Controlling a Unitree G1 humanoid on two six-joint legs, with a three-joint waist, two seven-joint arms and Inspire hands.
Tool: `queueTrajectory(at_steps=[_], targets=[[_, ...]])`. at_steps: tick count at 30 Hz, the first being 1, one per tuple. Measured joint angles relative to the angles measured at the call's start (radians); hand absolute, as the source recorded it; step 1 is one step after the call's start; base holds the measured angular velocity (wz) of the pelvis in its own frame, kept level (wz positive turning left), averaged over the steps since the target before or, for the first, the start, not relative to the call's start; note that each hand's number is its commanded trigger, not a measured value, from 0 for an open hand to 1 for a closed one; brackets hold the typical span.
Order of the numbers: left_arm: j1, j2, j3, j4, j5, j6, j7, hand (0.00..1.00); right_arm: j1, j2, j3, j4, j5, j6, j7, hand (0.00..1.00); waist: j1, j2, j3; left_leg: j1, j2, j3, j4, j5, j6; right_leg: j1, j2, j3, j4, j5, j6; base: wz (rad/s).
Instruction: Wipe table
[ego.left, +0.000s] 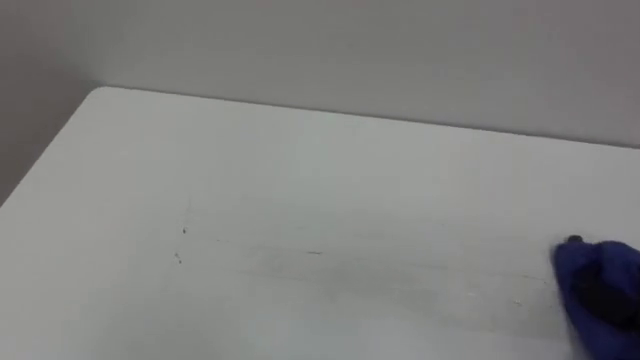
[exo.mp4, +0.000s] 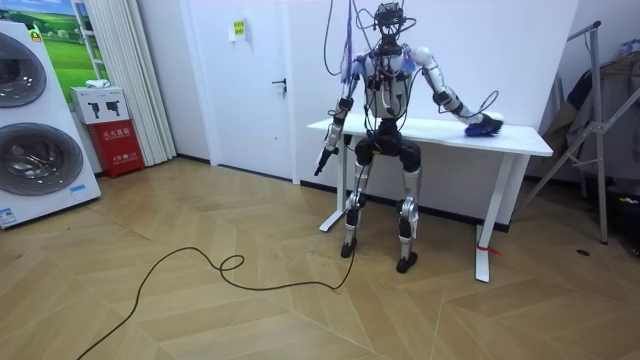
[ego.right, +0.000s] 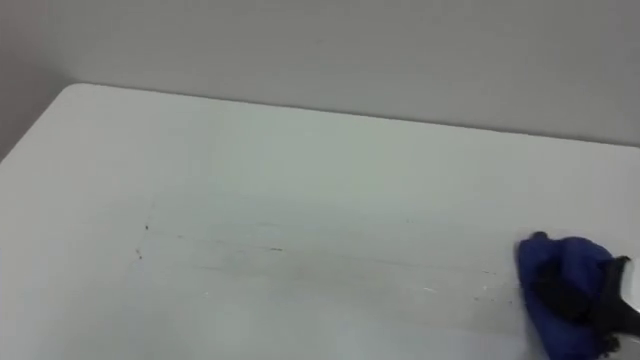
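Robot stands at white rectangular table (ego.left: 300, 180), facing the wall. Crumpled blue cloth (ego.right: 548, 268) sits on tabletop at near-right edge, w/ right hand (ego.right: 600, 292) clamped on it, dark fingers curled into the folds. Left hand (exo.mp4: 322, 160) hangs beside table's left end; grip is open. Small dark specks (ego.left: 184, 231) mid-left on top.

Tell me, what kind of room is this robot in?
Probably a robot lab or test room: washing machines stand at the room view's left, near a white door, with a wooden floor and a white table.
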Motion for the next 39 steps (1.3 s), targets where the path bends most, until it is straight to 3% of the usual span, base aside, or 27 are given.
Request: queueTrajectory(at_steps=[4, 8, 9, 11, 27, 31, 39], targets=[[-0.005, 0.000, -0.015, -0.014, -0.018, 0.006, 0.000, 0.00, -0.005, 0.050, 0.018, -0.033, -0.054, 0.004, -0.006, 1.00, 0.003, 0.005, -0.0017, 0.001, 0.002, -0.007, 0.001, -0.002, -0.004, 0.007, 0.000, -0.007, -0.003, 0.001, -0.001, 0.04], [-0.017, -0.001, -0.016, -0.033, -0.017, 0.006, 0.001, 0.00, -0.004, 0.064, 0.015, -0.037, -0.059, 0.005, -0.009, 0.97, -0.005, 0.016, -0.0039, 0.011, 0.001, -0.008, 0.001, -0.001, -0.004, 0.019, 0.001, -0.007, -0.004, 0.001, -0.001, 0.00], [-0.020, -0.001, -0.019, -0.037, -0.018, 0.006, 0.001, 0.00, -0.003, 0.068, 0.015, -0.041, -0.059, 0.005, -0.008, 0.58, -0.009, 0.020, -0.0056, 0.014, 0.001, -0.009, 0.000, -0.001, -0.005, 0.023, 0.001, -0.007, -0.004, 0.001, -0.001, 0.00], [-0.021, -0.001, -0.026, -0.039, -0.019, 0.006, 0.002, 0.00, -0.003, 0.074, 0.015, -0.051, -0.059, 0.005, -0.001, 0.00, -0.018, 0.025, -0.0056, 0.021, 0.001, -0.008, 0.000, -0.001, -0.005, 0.028, 0.001, -0.007, -0.003, 0.001, -0.001, 0.00], [-0.021, -0.001, -0.023, -0.052, -0.010, 0.008, 0.034, 0.00, 0.027, 0.086, 0.017, -0.072, -0.128, 0.017, 0.030, 0.00, -0.033, 0.018, -0.0079, 0.027, 0.001, -0.006, 0.001, 0.001, 0.000, 0.036, 0.001, -0.002, -0.015, 0.001, -0.001, 0.00], [-0.049, -0.003, -0.026, -0.052, -0.014, 0.016, 0.055, 0.00, 0.026, 0.098, 0.015, -0.080, -0.128, 0.017, 0.021, 0.00, -0.038, 0.017, -0.0077, 0.033, 0.001, 0.001, 0.000, 0.001, 0.000, 0.036, 0.003, 0.006, -0.014, 0.002, -0.002, -0.05], [-0.087, -0.005, -0.026, -0.052, -0.059, 0.002, 0.100, 0.00, 0.031, 0.124, 0.014, -0.177, -0.078, 0.014, 0.029, 0.00, -0.079, 0.025, -0.0045, 0.056, 0.001, 0.030, -0.005, 0.001, 0.001, 0.035, 0.004, 0.035, 0.000, 0.002, -0.001, -0.10]])
